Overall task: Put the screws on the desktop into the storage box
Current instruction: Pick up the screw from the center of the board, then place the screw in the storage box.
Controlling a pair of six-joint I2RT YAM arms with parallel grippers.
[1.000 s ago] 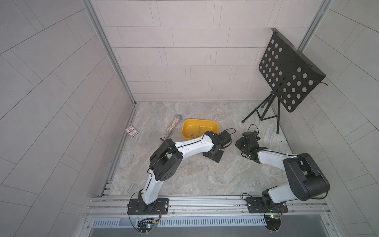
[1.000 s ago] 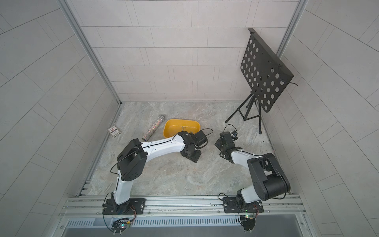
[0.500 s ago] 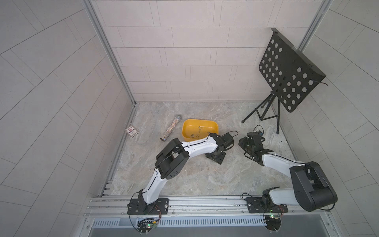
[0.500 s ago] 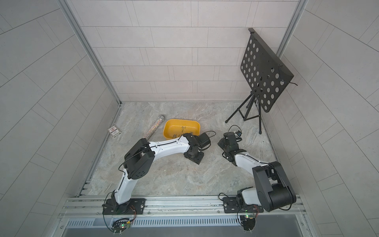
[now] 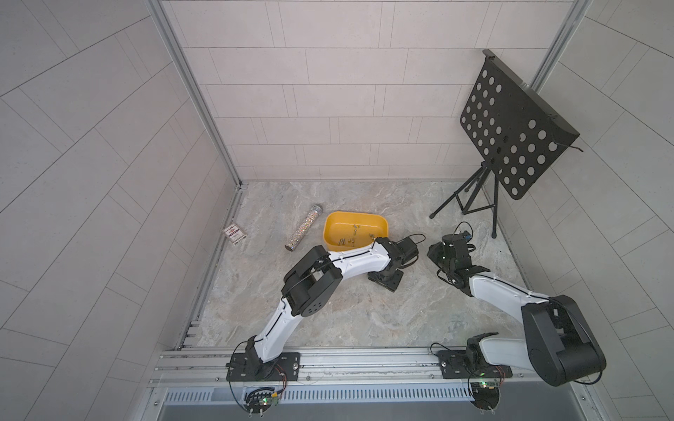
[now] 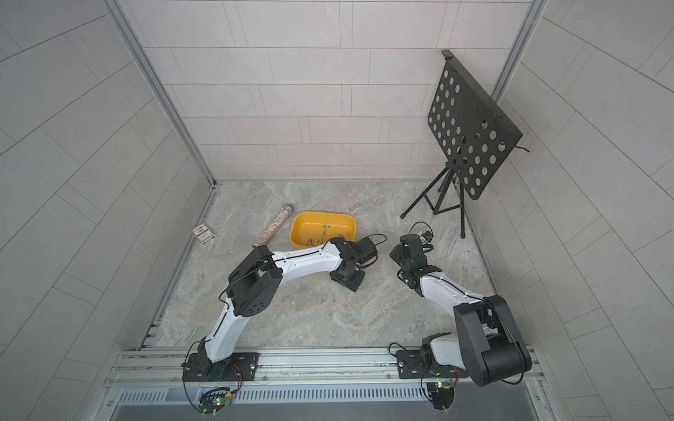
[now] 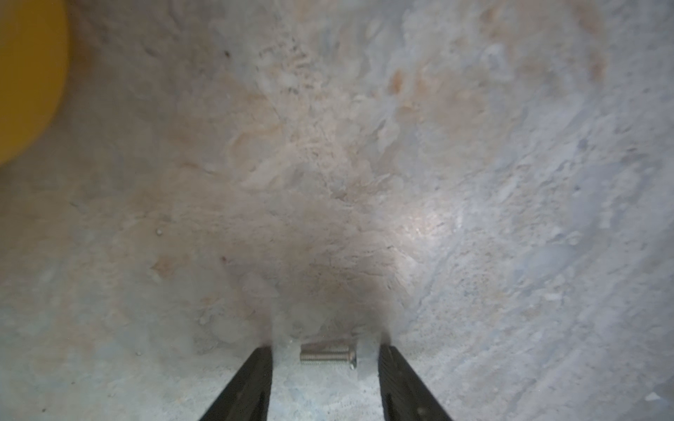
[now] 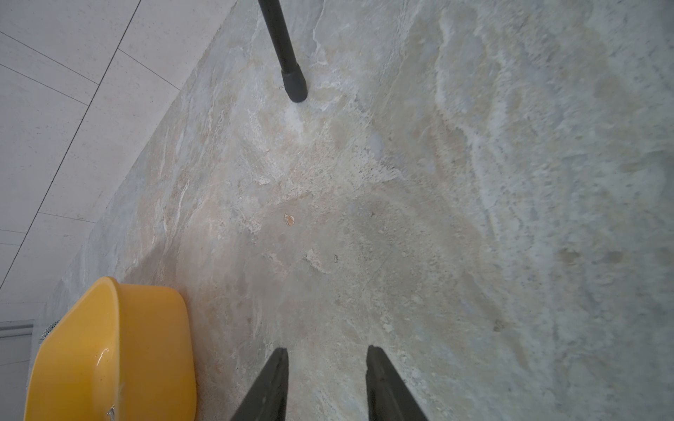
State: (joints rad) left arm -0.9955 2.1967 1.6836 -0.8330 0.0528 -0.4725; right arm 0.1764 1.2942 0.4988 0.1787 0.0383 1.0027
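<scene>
The desktop (image 5: 364,317) spreads its grey-beige marble under both my arms, with a black music stand (image 5: 510,135) on its far right part. The yellow storage box (image 5: 381,223) sits on the marble just beyond my left wrist, and a glittery tube (image 5: 302,229) lies beside it. Several screws (image 5: 344,240) lie inside the box (too small to count). My left gripper (image 7: 325,349) is low over the marble, jaws apart. One screw (image 7: 327,355) lies flat between them, touching neither. My right gripper (image 8: 327,348) hovers near the box, jaws apart over bare marble.
</scene>
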